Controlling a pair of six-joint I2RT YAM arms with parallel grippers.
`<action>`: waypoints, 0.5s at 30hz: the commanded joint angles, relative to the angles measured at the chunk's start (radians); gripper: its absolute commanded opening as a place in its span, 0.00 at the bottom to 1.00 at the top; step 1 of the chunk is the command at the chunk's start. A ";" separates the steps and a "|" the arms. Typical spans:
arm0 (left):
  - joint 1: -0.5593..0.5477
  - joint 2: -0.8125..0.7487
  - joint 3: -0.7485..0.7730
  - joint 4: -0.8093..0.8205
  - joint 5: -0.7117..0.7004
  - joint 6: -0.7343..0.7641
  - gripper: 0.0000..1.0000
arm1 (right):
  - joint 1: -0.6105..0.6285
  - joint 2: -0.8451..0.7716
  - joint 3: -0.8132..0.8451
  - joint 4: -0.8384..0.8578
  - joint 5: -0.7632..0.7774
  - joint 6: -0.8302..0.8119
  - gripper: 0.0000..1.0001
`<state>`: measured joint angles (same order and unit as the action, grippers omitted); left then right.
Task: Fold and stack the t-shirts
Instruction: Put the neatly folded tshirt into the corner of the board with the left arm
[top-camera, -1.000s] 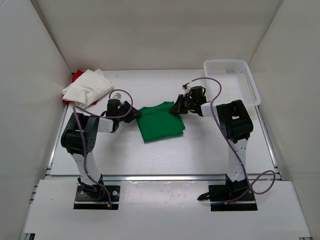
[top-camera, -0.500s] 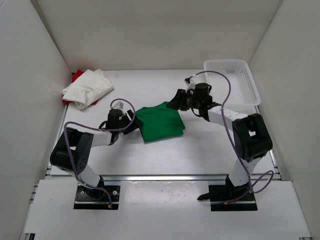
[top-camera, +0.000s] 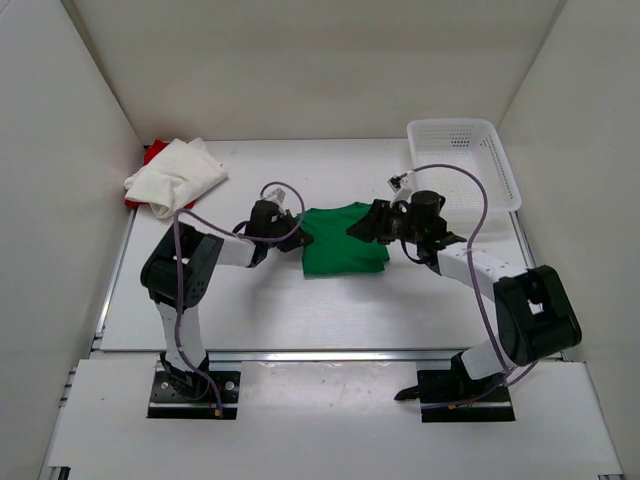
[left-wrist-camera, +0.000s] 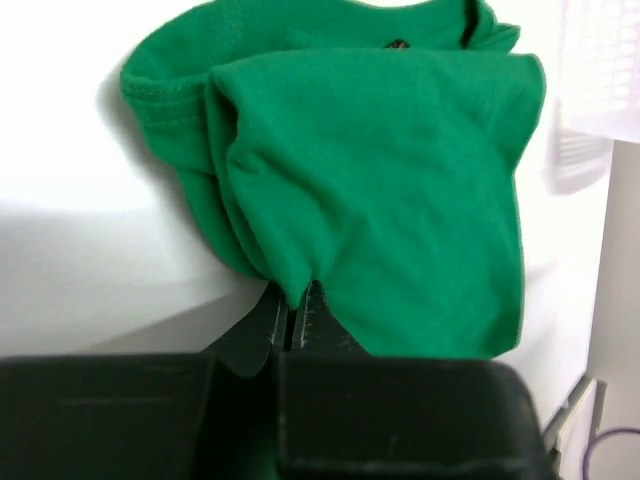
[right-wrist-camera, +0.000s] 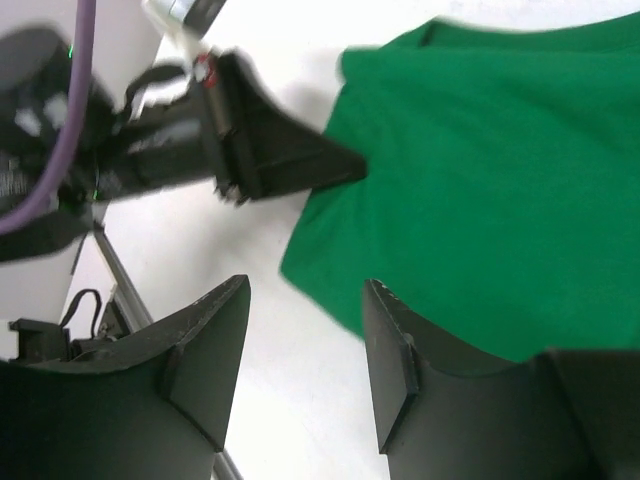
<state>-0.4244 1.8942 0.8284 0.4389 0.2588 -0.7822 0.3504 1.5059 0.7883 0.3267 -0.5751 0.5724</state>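
Three t-shirts lie on the white desk (top-camera: 300, 310). Two of them sit together in the far left corner. The red t-shirt (top-camera: 152, 152) is underneath, with only its edges showing. The off-white t-shirt (top-camera: 175, 175) is bunched loosely on top of it.

Two arms reach in toward the middle of the desk. The left fingers (top-camera: 296, 237) are pressed together on the left edge of the green t-shirt (top-camera: 345, 245). In the left wrist view they (left-wrist-camera: 295, 310) pinch a small fold of that shirt (left-wrist-camera: 380, 190), which lifts into a little peak there. The green shirt is folded into a rough rectangle. It lies flat at mid-desk between the two arms and well apart from the other two shirts. Its collar end points to the far side.

The right fingers (top-camera: 368, 225) are well above the shirt's right half. In the right wrist view they (right-wrist-camera: 205, 350) are spread wide and hold nothing. Green cloth (right-wrist-camera: 480, 190) and bare desk show between them, and the left arm's closed tips are visible across the shirt.

One white mesh basket (top-camera: 505, 170) stands in the far right corner, beyond the right arm. I cannot see anything inside it.
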 joint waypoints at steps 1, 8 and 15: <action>-0.011 -0.001 0.183 -0.164 0.007 0.041 0.00 | -0.049 -0.120 -0.081 0.049 -0.047 0.004 0.47; 0.156 0.045 0.638 -0.438 0.016 0.136 0.00 | -0.091 -0.305 -0.247 0.029 -0.025 0.004 0.47; 0.421 0.100 0.971 -0.583 0.063 0.137 0.00 | -0.073 -0.280 -0.241 -0.006 -0.034 -0.022 0.48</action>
<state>-0.1009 2.0056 1.7500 -0.0570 0.3027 -0.6498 0.2626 1.2148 0.5297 0.3126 -0.6029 0.5770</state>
